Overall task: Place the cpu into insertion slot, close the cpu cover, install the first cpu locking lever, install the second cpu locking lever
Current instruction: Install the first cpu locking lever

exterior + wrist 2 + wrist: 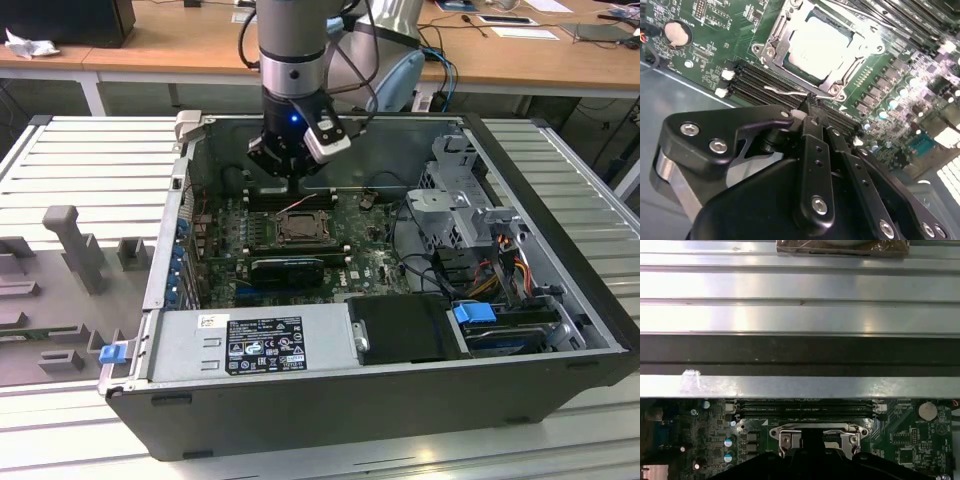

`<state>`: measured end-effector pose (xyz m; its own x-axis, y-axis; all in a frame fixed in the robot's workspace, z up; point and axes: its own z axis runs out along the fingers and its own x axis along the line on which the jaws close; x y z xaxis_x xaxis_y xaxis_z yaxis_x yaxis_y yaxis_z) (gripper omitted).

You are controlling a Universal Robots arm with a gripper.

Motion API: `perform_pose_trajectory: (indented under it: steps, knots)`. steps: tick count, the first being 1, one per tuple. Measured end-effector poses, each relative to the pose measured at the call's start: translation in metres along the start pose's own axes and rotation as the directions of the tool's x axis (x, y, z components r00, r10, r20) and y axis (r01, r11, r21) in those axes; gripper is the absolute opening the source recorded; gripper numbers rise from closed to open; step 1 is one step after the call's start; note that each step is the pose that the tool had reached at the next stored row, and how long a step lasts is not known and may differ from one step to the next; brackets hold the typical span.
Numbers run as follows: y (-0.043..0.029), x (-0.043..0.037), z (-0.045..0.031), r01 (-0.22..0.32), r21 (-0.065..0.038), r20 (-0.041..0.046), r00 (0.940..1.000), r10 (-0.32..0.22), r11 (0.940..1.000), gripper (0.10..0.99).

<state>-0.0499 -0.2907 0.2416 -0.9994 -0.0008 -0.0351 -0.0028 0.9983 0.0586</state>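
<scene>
Silver metal frames the insertion slot (822, 47) on the green motherboard (715, 30), and the pale cpu (820, 42) lies flat inside it, seated within the rim. Around the chip sits the cpu cover (777, 37), down on the socket as far as I can see, with a thin wire lever (785, 91) standing raised at the edge nearest me, beside the long black memory slots (760, 82). My gripper (812, 112) hangs just above that lever edge with my fingers (815, 145) drawn together, clamped on nothing I can make out. In the exterior view I hover inside the open computer case (560, 300), over the socket (298, 228). That case also holds a grey power supply (250, 345), a black expansion card (290, 268) and bundled cables (500, 255).
</scene>
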Motion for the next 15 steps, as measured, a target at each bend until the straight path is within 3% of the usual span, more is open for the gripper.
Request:
perform_pose_trajectory:
  steps: [4,15]
  knots:
    - [0.0035,-0.0096,0.0079,0.003,-0.001,-0.0002,1.0,-0.003,1.0,0.106]
    - [0.008,-0.0162,0.0157,0.028,-0.002,-0.0017,0.9996,-0.028,0.9996,0.106]
